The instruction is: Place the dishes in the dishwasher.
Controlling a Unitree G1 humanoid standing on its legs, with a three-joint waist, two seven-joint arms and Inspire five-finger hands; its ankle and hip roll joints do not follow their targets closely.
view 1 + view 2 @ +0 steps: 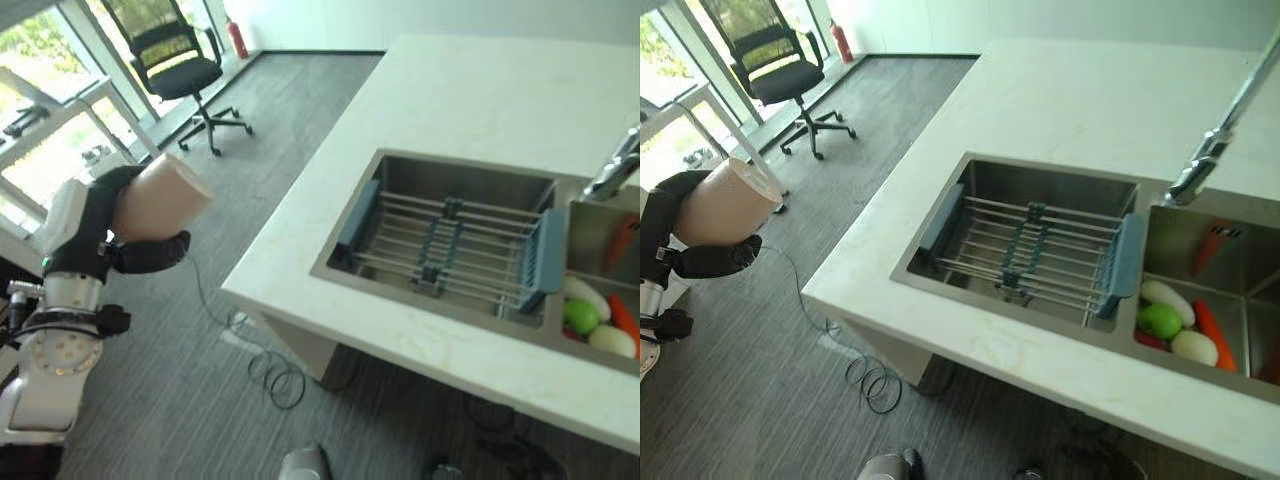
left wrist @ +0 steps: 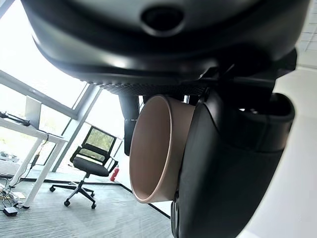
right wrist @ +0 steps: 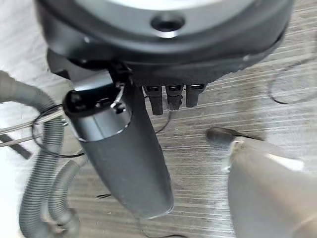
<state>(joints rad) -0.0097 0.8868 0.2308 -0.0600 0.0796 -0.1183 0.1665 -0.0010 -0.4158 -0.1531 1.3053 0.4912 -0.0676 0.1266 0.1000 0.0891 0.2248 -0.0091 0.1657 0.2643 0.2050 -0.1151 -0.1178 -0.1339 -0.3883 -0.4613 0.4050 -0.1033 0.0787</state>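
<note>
A pinkish-beige cup (image 1: 160, 195) lies on its side in my left hand (image 1: 95, 235), held in the air over the carpet, well left of the white counter (image 1: 480, 100). In the left wrist view the cup (image 2: 153, 148) shows its open mouth, with the dark thumb and fingers of my left hand (image 2: 228, 163) curled round its wall. My right hand (image 3: 124, 163) hangs low over the floor with its thumb straight and nothing in it.
A steel sink (image 1: 345, 275) set in the counter holds a grey-blue drying rack (image 1: 450, 245). The basin to its right holds vegetables (image 1: 1170, 325) under a faucet (image 1: 1215, 140). A black office chair (image 1: 180, 65) stands by the windows. Grey hoses (image 3: 29, 163) lie near my right hand.
</note>
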